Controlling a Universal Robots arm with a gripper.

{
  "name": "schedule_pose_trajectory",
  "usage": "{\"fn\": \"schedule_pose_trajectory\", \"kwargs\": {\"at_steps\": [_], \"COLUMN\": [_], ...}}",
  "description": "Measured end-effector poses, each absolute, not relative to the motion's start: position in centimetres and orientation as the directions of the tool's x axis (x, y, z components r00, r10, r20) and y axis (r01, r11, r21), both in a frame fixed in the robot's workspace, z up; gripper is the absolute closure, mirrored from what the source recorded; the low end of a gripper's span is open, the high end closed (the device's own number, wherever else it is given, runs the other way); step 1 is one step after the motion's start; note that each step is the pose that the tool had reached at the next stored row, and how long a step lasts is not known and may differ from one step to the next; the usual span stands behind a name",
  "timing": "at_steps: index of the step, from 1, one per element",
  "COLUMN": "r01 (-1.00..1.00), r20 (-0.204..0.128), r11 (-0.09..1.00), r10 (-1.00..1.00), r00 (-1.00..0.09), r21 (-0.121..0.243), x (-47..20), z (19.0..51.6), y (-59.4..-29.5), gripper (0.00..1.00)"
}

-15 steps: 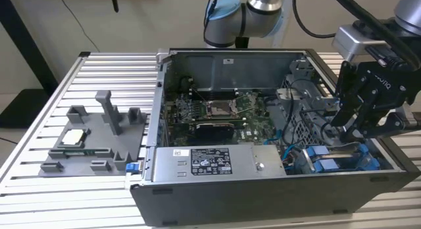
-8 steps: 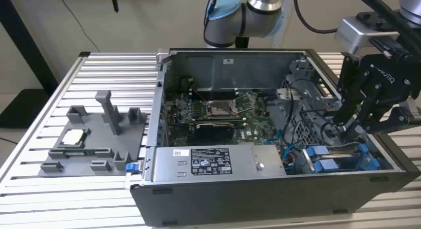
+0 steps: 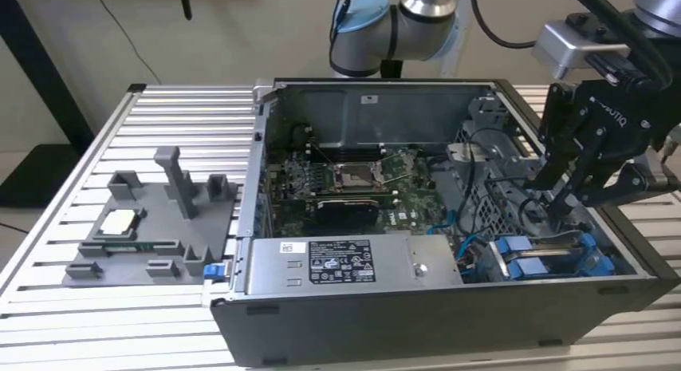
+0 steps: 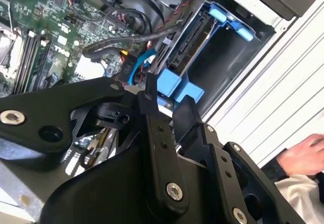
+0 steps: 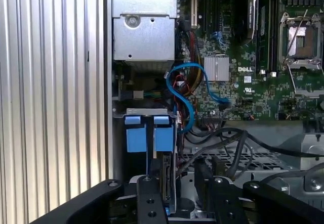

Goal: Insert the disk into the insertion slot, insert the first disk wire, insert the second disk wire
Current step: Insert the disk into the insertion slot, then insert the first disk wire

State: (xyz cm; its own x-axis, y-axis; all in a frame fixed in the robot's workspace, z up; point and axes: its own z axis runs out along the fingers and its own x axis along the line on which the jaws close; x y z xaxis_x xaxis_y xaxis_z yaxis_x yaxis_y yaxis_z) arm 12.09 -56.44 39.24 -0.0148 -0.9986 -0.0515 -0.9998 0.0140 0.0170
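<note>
The disk (image 5: 168, 176) stands on edge in the insertion slot (image 3: 548, 255), a grey bay with blue rails at the case's front corner on the exterior view's right. Its connector edge (image 4: 188, 44) faces the motherboard, and its blue carrier tabs (image 5: 147, 133) stick out. My gripper (image 3: 560, 205) hangs just above this bay. It is open, with its black fingers (image 5: 149, 193) clear of the disk's edge and a gap showing beside it. A loose blue wire (image 5: 188, 95) loops from the motherboard towards the disk. Black wires (image 4: 126, 41) lie beside it.
The open computer case (image 3: 426, 323) lies on a ribbed aluminium table (image 3: 181, 116). A grey power-supply box (image 3: 340, 263) sits beside the bay. A grey parts fixture (image 3: 149, 219) stands on the exterior view's left. A person's hand (image 4: 304, 155) rests outside the case.
</note>
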Motion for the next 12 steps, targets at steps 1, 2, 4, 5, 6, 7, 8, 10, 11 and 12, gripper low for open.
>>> {"fn": "schedule_pose_trajectory", "kwargs": {"at_steps": [1,2,4,5,6,7,8,10,11,12], "r01": [-1.000,-1.000,-1.000,-1.000,-1.000,-1.000,-1.000,-1.000,-1.000,-1.000], "r20": [-0.053,-0.056,-0.059,-0.060,-0.061,-0.063,-0.065,-0.069,-0.072,-0.076], "r11": [0.014,0.014,0.014,0.014,0.014,0.014,0.014,0.014,0.014,0.014], "r10": [-0.998,-0.998,-0.998,-0.998,-0.998,-0.998,-0.998,-0.997,-0.997,-0.997], "r00": [-0.015,-0.015,-0.015,-0.015,-0.015,-0.015,-0.015,-0.015,-0.015,-0.015], "r21": [0.017,0.017,0.017,0.017,0.017,0.017,0.017,0.017,0.017,0.017], "x": [12.1,12.1,12.0,12.0,12.0,12.0,12.0,12.0,12.0,12.0], "z": [39.3,39.4,39.4,39.4,39.4,39.4,39.4,39.4,39.4,39.4], "y": [-56.3,-56.2,-56.0,-55.9,-55.7,-55.5,-55.3,-55.0,-54.9,-54.8], "gripper": [0.60,0.60,0.60,0.60,0.60,0.60,0.60,0.60,0.60,0.60]}}
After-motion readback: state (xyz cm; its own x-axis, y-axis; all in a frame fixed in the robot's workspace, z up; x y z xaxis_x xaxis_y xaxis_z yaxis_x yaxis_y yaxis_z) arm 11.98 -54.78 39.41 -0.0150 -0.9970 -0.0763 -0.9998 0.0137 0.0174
